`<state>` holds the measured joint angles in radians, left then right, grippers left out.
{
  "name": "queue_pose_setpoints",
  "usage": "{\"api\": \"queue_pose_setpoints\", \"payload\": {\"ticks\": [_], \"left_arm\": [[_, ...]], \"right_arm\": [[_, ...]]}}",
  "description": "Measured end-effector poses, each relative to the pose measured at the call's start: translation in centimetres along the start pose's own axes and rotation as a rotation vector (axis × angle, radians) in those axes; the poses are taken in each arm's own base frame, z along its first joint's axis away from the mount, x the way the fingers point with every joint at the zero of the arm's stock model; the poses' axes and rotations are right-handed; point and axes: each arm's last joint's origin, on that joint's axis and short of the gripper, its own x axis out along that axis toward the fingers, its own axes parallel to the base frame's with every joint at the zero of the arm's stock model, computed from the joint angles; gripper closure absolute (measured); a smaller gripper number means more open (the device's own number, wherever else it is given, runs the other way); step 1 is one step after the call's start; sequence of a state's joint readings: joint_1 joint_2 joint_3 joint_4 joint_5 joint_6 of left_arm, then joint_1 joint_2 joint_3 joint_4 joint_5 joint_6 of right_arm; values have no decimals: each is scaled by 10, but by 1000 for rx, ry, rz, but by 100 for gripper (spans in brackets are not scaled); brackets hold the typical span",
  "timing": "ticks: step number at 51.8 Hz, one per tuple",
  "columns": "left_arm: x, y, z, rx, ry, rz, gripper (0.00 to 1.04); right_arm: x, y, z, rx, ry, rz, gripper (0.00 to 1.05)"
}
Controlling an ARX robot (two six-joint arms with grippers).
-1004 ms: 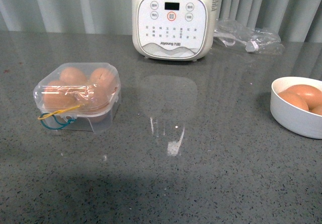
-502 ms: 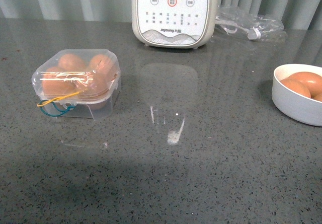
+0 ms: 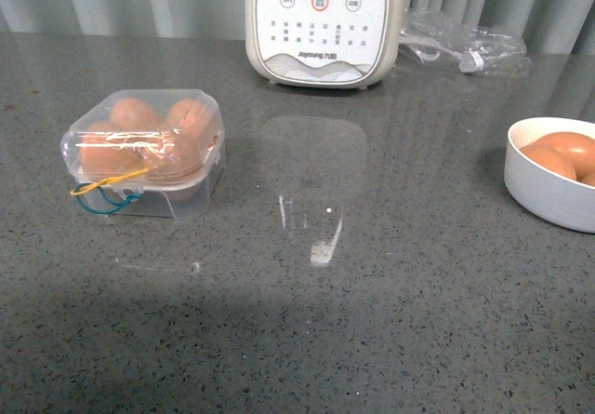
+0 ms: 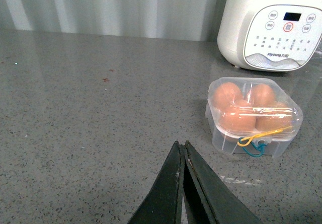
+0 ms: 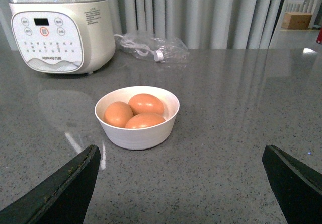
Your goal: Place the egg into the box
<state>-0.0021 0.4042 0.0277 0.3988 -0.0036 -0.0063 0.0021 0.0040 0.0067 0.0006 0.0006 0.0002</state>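
Observation:
The box (image 3: 142, 153) is a clear plastic egg case with its lid closed, yellow and blue bands at its front, and brown eggs inside; it stands on the left of the counter and also shows in the left wrist view (image 4: 253, 116). Three brown eggs (image 5: 137, 112) lie in a round white bowl (image 5: 137, 133), seen at the right edge of the front view (image 3: 548, 195). My left gripper (image 4: 181, 146) is shut and empty, a short way from the box. My right gripper (image 5: 181, 153) is open wide and empty, short of the bowl. Neither arm shows in the front view.
A white cooker with a button panel (image 3: 321, 23) stands at the back centre. A crumpled clear bag with a cable (image 3: 462, 44) lies to its right. Grey curtains hang behind the speckled grey counter (image 3: 372, 321).
The front view tilted slightly a second ago, then held nearly steady. The box, bowl and cooker keep their places on the counter.

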Motion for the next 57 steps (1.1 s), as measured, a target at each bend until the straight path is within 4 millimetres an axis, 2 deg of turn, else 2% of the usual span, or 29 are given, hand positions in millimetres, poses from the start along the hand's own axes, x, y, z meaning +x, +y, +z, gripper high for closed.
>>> {"api": "queue_pose_setpoints", "payload": {"ticks": [37, 45, 57], "left_arm": [[-16, 0, 1, 0, -9, -1, 101], [-27, 0, -2, 2, 7, -3, 101], [-28, 0, -2, 2, -2, -3, 101]], "right_arm": [[0, 0, 0, 0, 0, 0, 7], [0, 0, 0, 0, 0, -1, 7], [0, 0, 0, 0, 0, 0, 7]]}}
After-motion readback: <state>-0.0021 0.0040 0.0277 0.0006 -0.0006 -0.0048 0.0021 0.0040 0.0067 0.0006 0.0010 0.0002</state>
